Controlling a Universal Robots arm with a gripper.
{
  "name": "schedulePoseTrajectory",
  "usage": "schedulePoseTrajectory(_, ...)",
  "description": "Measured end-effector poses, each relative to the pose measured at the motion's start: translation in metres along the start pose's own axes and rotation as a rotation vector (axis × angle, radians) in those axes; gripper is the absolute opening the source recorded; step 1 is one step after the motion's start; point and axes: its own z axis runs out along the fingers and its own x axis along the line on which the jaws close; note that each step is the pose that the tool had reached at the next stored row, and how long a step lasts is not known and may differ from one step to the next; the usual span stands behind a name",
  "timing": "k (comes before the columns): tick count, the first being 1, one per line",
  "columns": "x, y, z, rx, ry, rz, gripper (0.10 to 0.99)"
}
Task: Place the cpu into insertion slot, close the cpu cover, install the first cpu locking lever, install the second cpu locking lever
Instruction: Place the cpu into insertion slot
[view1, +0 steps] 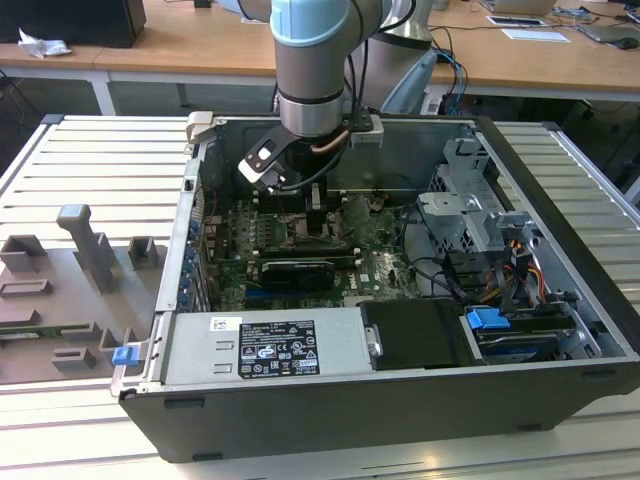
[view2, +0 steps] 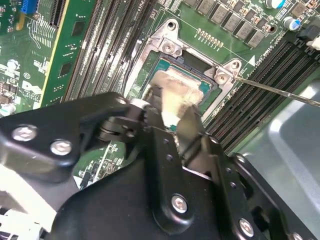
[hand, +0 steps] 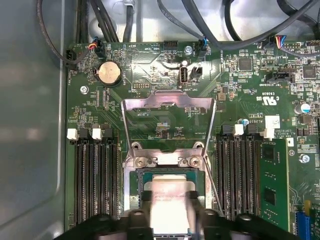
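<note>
Slatted metal bench (view1: 70, 160) carries an open computer case (view1: 400, 400); inside it, the gripper (hand: 172, 215) is still wide on the cpu (hand: 170, 192), gripping two opposite edges. The cpu lies flat directly under the gripper, squared within the insertion slot (hand: 134, 187); seating cannot be confirmed. The cpu cover (hand: 167, 102) stands swung open beyond the slot.

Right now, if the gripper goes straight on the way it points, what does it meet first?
The insertion slot, via the cpu the gripper holds directly over it. The cpu cover is swung open, off that line. Gap left is unclear.
</note>
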Motion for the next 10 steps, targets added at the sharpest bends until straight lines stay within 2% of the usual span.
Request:
schedulePoseTrajectory(1, 0.0000, 0.0000, 0.0000, 0.000, 0.0001, 0.000, 0.353)
schedulePoseTrajectory(3, 0.0000, 0.0000, -0.0002, 0.000, 0.0000, 0.000, 0.231)
schedulePoseTrajectory(4, 0.0000, 0.0000, -0.0003, 0.000, 0.0000, 0.000, 0.231)
schedulePoseTrajectory(5, 0.0000, 0.0000, -0.0004, 0.000, 0.0001, 0.000, 0.169)
schedulePoseTrajectory(6, 0.0000, 0.0000, -0.0005, 0.000, -0.0001, 0.000, 0.169)
schedulePoseTrajectory(7, 0.0000, 0.0001, -0.0008, 0.000, 0.0000, 0.000, 0.106)
schedulePoseTrajectory(10, 0.0000, 0.0001, -0.0015, 0.000, -0.0004, 0.001, 0.106)
